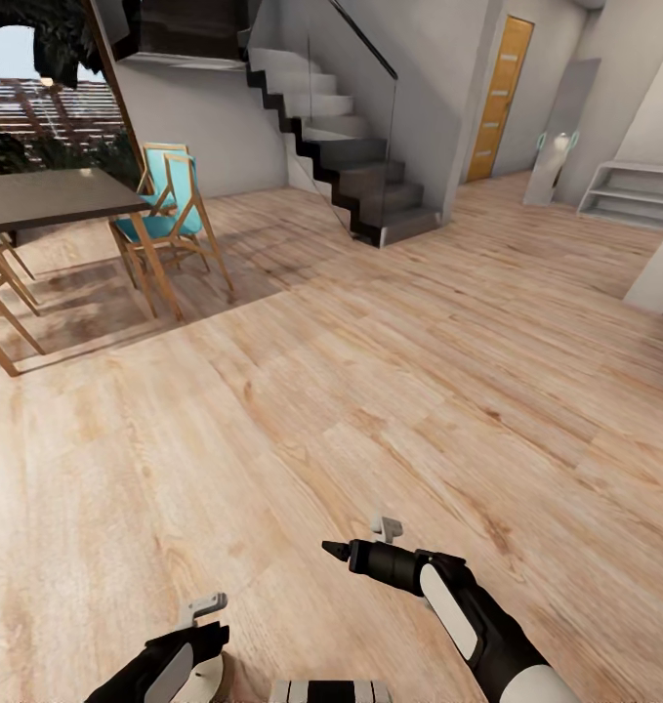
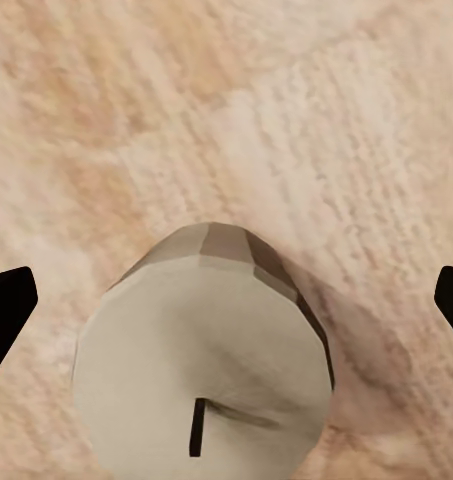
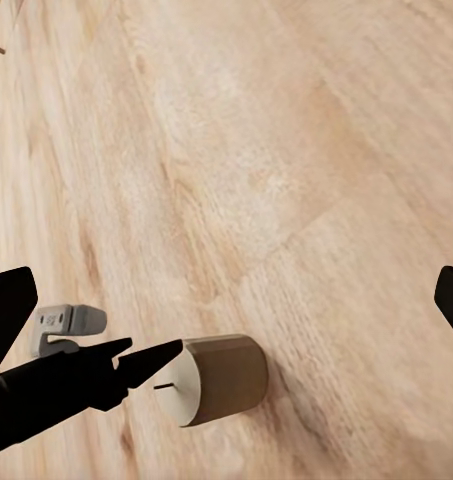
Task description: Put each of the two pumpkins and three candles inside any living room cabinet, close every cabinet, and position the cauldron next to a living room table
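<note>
One candle, a short beige cylinder, stands upright on the wood floor with its wick end facing my left gripper. That gripper's black fingers stand wide apart at either side and do not touch the candle. From the right wrist the candle sits just past the tips of the left gripper, with a shadow under it. In the head view the left gripper is at the bottom edge, with the candle peeking out beside it. My right gripper hovers open and empty over bare floor.
A dark dining table with wooden chairs, one with a teal seat, stands at the far left. A staircase rises at the back centre, an orange door beyond it. A white low shelf is at far right.
</note>
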Tool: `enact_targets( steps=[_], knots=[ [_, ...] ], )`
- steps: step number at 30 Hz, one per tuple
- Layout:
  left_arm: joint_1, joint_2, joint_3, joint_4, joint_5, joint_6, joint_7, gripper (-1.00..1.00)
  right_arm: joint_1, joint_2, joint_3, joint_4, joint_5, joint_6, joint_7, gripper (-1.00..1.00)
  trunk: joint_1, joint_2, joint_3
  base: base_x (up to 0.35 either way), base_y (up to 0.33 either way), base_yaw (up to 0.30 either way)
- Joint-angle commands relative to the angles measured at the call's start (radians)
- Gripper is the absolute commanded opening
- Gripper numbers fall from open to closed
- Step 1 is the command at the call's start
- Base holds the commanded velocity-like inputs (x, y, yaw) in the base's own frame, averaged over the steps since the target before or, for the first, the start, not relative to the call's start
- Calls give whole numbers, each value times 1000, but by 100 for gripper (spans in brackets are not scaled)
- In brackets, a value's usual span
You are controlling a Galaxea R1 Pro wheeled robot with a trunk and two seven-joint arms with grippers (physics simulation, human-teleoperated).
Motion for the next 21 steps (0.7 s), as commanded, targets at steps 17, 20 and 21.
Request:
enact_targets(
  steps=[17,20,21],
  knots=[
    [0,1,-6,-3,11,2,15,100,0,0,0,1,-5,6,-3,100,4,-3,-39,0,0,0],
    [0,1,-7,-3,11,2,15,100,0,0,1,-1,-5,11,1,100,4,-3,-39,0,0,0],
    [0,1,-7,-3,10,2,15,100,0,0,2,-2,-6,20,5,100,4,-3,-39,0,0,0]
  ],
)
